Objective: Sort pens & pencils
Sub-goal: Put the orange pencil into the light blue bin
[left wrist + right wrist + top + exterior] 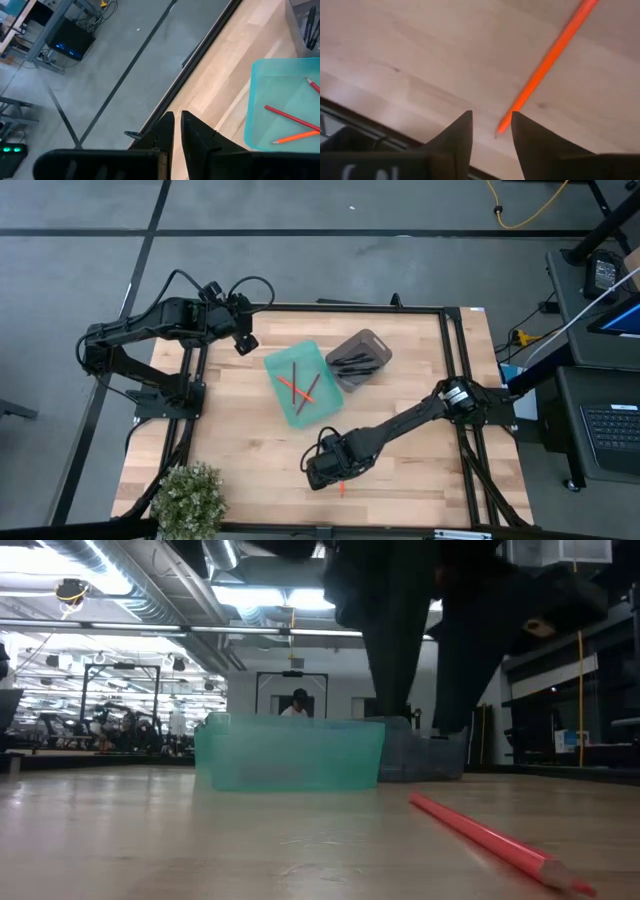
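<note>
A single orange-red pencil (551, 59) lies flat on the pale wood counter (400, 480), out in the open near the counter's front edge. It is thin, smooth and straight; the right wrist view has its sharpened tip lying just in front of the gap between the two dark fingers (455, 137) of the right pincer (330, 470). Those fingers stand a little apart with nothing between them. From above, the pincer covers most of that pencil and only a short orange end (341, 489) pokes out beneath it, while the low view shows its whole length and its pointed end (495, 841).

Farther back from this pencil, a translucent teal bin (283, 364) with rounded corners holds three more pencils (298, 389), crossing one another. Touching the bin's side is a smoky grey bin (371, 340), and in it lie the black pens (353, 361), bunched together. The low view shows the teal walls as see-through.

The left pincer (177, 131) hangs over the counter's far left edge, beside the teal bin, its fingers nearly together and empty.

A small leafy plant (190, 498) sits at the front left corner. Bare wood stretches wide around the loose pencil on every side.
</note>
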Robot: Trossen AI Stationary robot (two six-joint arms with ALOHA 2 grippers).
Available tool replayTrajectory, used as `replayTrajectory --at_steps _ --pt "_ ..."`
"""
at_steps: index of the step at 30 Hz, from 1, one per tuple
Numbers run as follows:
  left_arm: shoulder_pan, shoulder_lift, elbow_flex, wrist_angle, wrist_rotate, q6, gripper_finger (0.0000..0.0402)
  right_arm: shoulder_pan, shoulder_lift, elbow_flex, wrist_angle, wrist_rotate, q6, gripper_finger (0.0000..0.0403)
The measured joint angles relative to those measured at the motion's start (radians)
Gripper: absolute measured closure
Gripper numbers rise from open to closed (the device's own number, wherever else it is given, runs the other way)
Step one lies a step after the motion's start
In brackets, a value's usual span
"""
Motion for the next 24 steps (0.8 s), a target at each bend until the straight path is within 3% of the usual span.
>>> replayTrajectory --at_steps 11,24 --pt "0.000 0.000 0.000 0.000 0.000 0.001 0.0374 0.014 0.007 -0.005 -0.041 0.086 0.101 0.0278" --pt "0.000 0.000 0.000 -0.004 0.019 0.001 0.0374 -0.001 0.049 -0.005 -0.098 0.080 0.102 0.0278"
